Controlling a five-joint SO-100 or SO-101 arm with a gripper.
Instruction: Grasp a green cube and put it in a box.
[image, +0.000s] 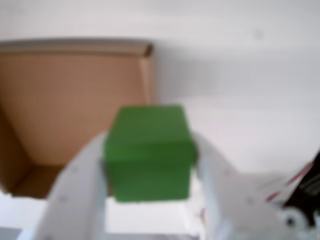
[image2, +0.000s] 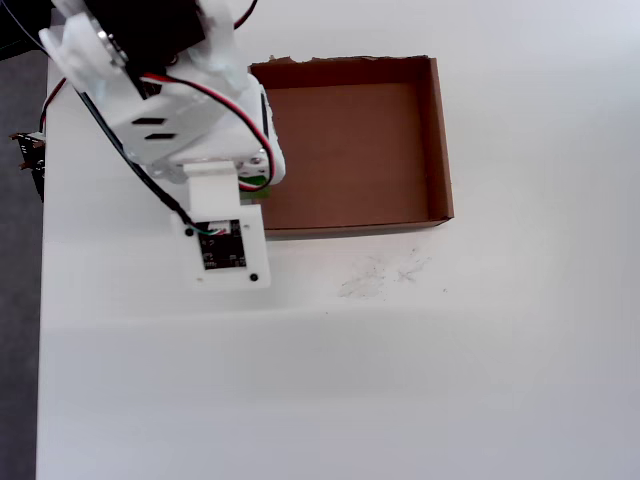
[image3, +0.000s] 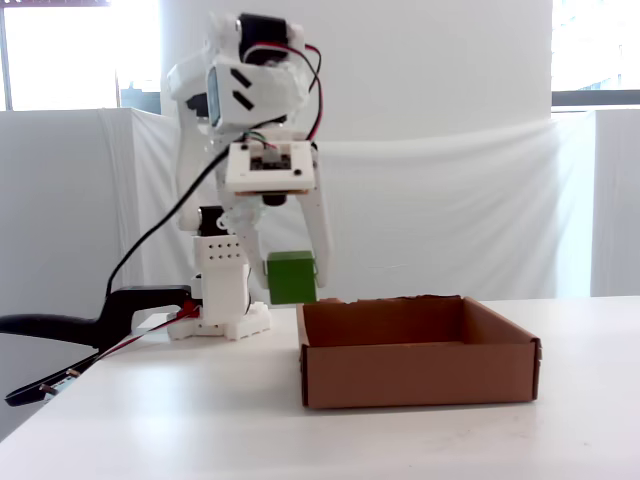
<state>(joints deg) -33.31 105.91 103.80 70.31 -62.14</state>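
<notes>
Green cube (image: 149, 152): small matte block, centre of the wrist view, clamped between the two white jaws, one pressing each side face; in the fixed view it (image3: 291, 277) hangs in the air left of centre, above rim height and just outside the left wall of the box, clear of the table. In the overhead view only a green sliver (image2: 258, 192) shows beneath the arm, at the lower left corner of the box. Gripper (image3: 291, 283): pointing downward, jaws clenched on the cube; held high, presumably so the load clears the low wall on the way in. Box (image3: 420, 375): shallow brown cardboard tray, open top, nothing visible inside; it sits in the upper middle of the overhead view (image2: 440, 140) with a ragged top edge, and fills the left half of the wrist view (image: 60, 100). Judged stage: grasp done, carry under way, release not yet made; a sideways shift over the floor of the box appears needed before letting go. Table (image2: 400, 380): white, bare apart from faint scuff marks (image2: 380, 275) below the box.
</notes>
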